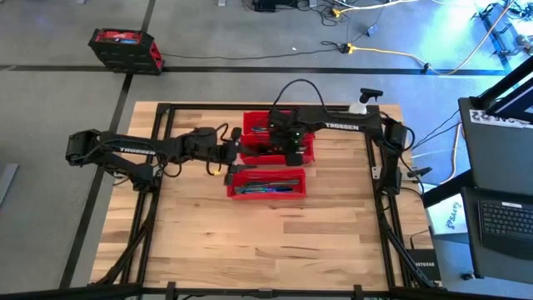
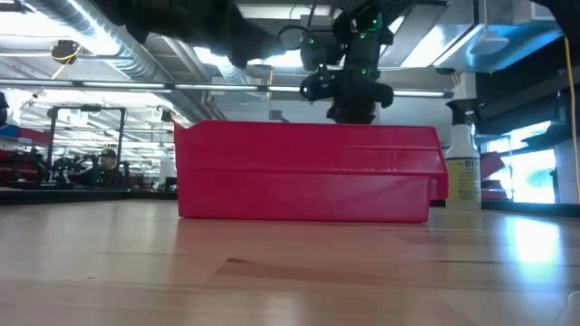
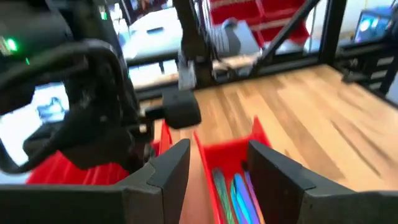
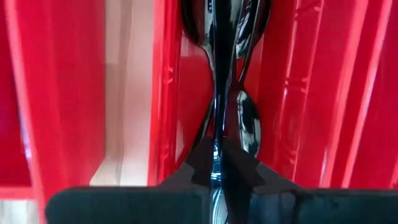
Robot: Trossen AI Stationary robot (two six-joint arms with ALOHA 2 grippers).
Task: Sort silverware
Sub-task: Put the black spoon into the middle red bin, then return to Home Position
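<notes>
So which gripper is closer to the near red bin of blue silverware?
Left. The left gripper hovers open at the near red bin's left end; the right gripper is over the middle bin, shut on a dark utensil.

Three red bins (image 1: 268, 184) — two arms (image 1: 125, 152), one spray bottle (image 2: 463, 167)

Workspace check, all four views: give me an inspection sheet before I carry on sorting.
Surface: wooden table, front half bare.
Job's things: iridescent silverware lies in the front red bin; dark spoons lie in the middle red bin.
Clutter: spray bottle at the table's back right.
Grippers: right tool shut on a dark utensil over the middle bin; left tool open beside the front bin's end.
Cables: loose cords on the floor.
Surroundings: laptop to the right, a person far off.
</notes>
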